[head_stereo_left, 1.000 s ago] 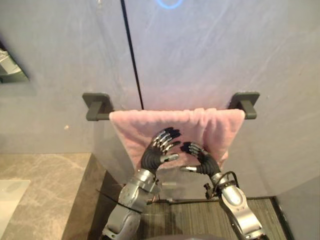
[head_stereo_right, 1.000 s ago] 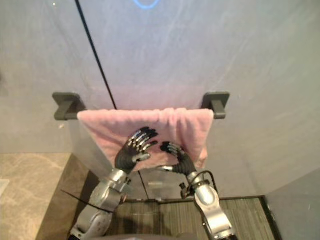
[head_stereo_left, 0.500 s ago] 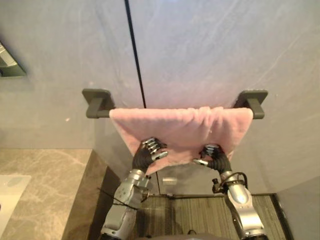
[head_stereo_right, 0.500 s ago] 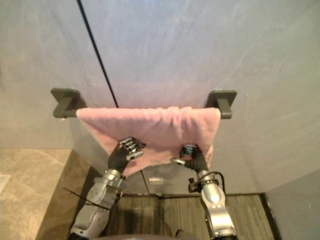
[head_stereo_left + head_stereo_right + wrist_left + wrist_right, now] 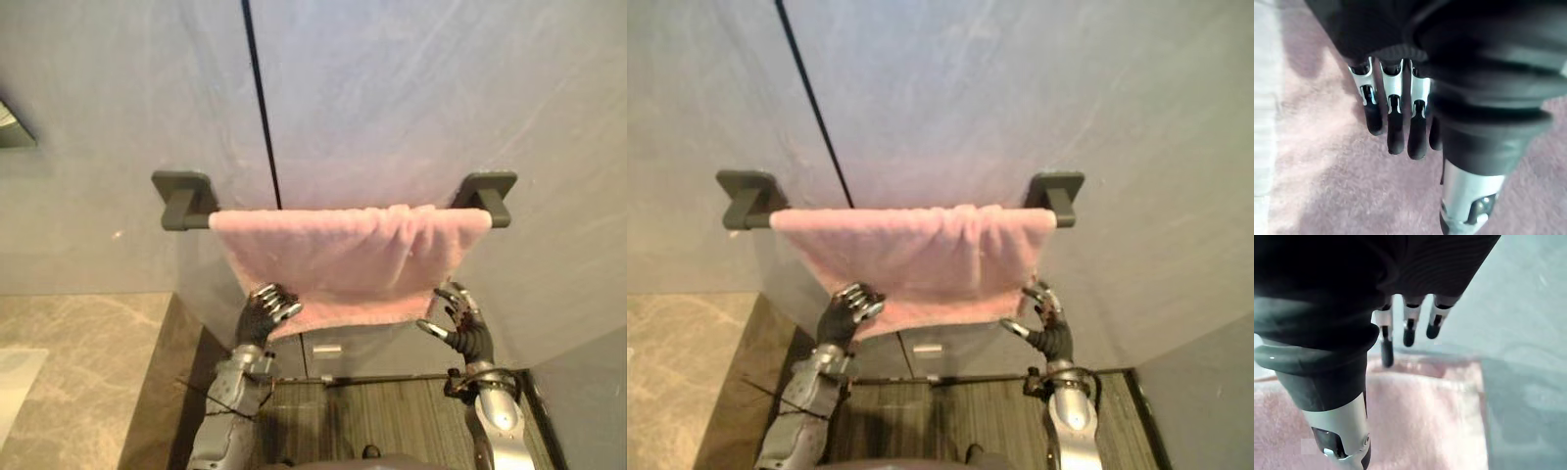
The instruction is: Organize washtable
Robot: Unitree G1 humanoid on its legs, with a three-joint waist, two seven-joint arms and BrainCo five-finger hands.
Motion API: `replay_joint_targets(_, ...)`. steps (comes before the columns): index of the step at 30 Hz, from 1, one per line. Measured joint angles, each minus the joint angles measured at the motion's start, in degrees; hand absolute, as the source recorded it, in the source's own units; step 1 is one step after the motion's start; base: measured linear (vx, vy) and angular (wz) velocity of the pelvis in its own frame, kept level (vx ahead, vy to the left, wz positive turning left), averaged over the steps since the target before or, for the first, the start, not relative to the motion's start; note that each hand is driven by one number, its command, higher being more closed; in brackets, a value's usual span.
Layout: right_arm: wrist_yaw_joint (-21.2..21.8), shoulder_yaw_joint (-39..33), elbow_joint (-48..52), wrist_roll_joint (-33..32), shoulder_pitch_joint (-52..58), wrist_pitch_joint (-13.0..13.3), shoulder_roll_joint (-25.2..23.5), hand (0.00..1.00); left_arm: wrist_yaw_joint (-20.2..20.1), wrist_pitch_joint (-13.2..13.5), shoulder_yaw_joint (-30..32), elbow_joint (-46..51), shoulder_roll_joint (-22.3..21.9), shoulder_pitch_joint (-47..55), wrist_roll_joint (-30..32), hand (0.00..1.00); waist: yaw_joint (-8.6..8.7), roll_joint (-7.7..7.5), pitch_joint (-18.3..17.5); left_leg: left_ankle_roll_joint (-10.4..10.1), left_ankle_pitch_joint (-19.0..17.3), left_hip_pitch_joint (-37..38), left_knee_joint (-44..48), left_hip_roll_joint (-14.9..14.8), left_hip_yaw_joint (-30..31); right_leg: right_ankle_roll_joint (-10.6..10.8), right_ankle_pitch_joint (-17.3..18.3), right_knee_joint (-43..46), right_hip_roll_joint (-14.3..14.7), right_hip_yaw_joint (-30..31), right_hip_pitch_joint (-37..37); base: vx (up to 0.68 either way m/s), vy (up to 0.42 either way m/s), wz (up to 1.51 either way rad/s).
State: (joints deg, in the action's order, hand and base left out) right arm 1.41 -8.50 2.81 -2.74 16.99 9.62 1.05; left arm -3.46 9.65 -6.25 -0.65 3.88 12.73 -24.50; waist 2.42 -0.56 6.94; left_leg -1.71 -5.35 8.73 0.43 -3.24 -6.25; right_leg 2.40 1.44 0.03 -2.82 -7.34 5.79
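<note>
Both hands have moved apart. Pink fluffy towel (image 5: 348,259) hangs over dark grey wall bar (image 5: 183,201). Right hand (image 5: 460,318) is beside its corner, fingers splayed, empty. Left hand (image 5: 266,308) is at the opposite corner, grip unclear, apparently spreading the towel flat.

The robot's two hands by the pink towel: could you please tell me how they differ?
The left hand has its fingers straight on the towel's lower left edge; the right hand is open, fingers spread. The left hand touches the cloth; the right hand is beside its lower right corner, holding nothing. Both sit below the rail.
</note>
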Motion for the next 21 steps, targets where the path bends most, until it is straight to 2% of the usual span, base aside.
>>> replay_joint_targets(5,0.0,-1.0,0.5,0.2,4.0,0.0,-0.1,0.0,0.0,-0.4,2.4,-2.5,-0.4,3.6,2.2,0.0,-0.14,0.0,0.0,0.1,-0.3,0.0,0.0,-0.4,-0.6,0.3,0.6,1.0,-0.2,0.3,-0.3,-0.04,-0.008,-0.03)
replay_joint_targets(9,0.2,-0.2,-0.3,1.9,7.5,-0.1,-0.2,0.0,0.0,-0.5,2.5,-5.0,-0.5,6.2,5.6,0.0,-0.28,-0.19,0.0,-0.1,-0.8,0.1,0.3,-0.5,-1.8,0.4,2.7,4.6,-0.7,1.1,-1.9,-0.02,0.007,-0.08)
replay_joint_targets(14,1.3,0.5,-8.9,4.5,8.7,-1.2,-0.4,0.0,-0.1,-0.6,3.3,-9.6,-1.4,6.2,11.4,0.0,-0.34,-0.5,-0.2,-0.4,-1.1,0.4,0.6,-0.5,-2.1,0.4,4.8,8.3,-1.1,1.0,-3.2,0.0,0.0,0.0)
replay_joint_targets(21,1.4,2.6,-25.9,6.5,6.7,-2.4,0.1,0.0,1.1,-1.9,4.0,-23.7,-1.4,5.8,19.0,0.0,-0.31,0.04,-1.0,-0.7,-1.3,1.1,0.6,-0.8,-3.3,0.2,5.3,9.2,-1.1,1.2,-3.2,0.0,-0.007,-0.02)
